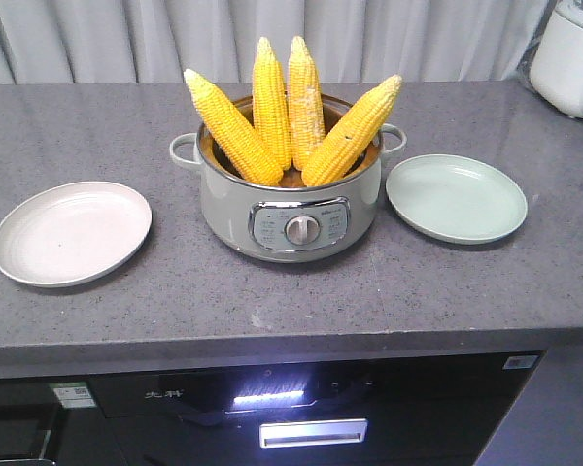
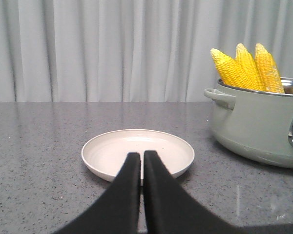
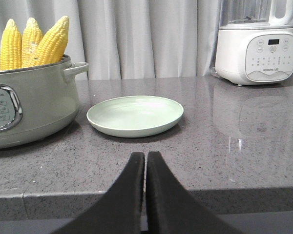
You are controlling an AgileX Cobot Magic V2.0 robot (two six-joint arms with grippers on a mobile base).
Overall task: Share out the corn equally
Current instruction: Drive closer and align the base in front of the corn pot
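on the grey bench (image 1: pixel 525 282), 4 cobs of corn (image 1: pixel 291 107) stand tips-up in the pale green pot (image 1: pixel 223 209) at the middle, fanned out and leaning on its rim; how their lower ends sit inside is hidden. a white plate (image 1: pixel 71 233) lies to the pot's left and a green plate (image 1: pixel 457 197) to its right, both bare. the left fingers (image 2: pixel 129 175) are pressed together with nothing between them, low over the bench just short of the white plate. the right fingers (image 3: pixel 132 175) are likewise clenched on nothing, facing the green plate, with a white blender (image 3: pixel 256 44) well behind at the far right. by my reading the task has not started: no cob has left the pot, and an even share would be 2 per plate. the next move calls for 1 set of fingers to part, rise above the pot rim and close around an outer cob near its upper half, lifting straight enough not to topple its neighbours.
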